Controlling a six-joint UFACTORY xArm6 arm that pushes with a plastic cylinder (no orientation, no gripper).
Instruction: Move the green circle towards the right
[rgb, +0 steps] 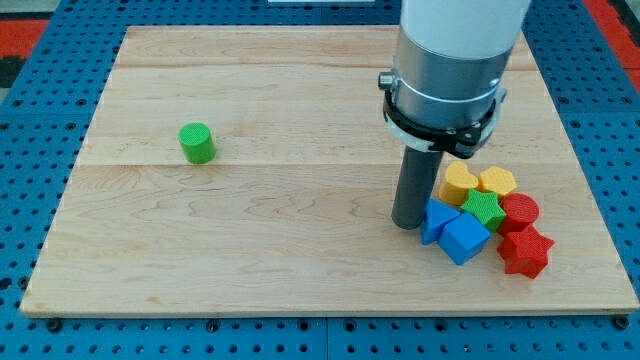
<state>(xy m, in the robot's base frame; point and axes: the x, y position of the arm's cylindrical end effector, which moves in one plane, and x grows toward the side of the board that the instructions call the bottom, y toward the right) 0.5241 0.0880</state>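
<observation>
Approach step: my tip (407, 224) far right of the small green plastic cylinder (197, 143).
No fingers here; next, circling to its left side.

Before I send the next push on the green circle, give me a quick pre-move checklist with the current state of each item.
1. Green circle in view, alone at the view's left: ok.
2. My tip placed at the circle's left side to push it right: not ok; it is far off at the view's right.
3. Tip apart from the cluster: cannot tell; it sits right beside the blue block.
4. Board between circle and cluster free of obstacles: ok.
5. Cluster kept out of the push: cannot tell; the green star, red blocks and yellow blocks lie at the right.
</observation>
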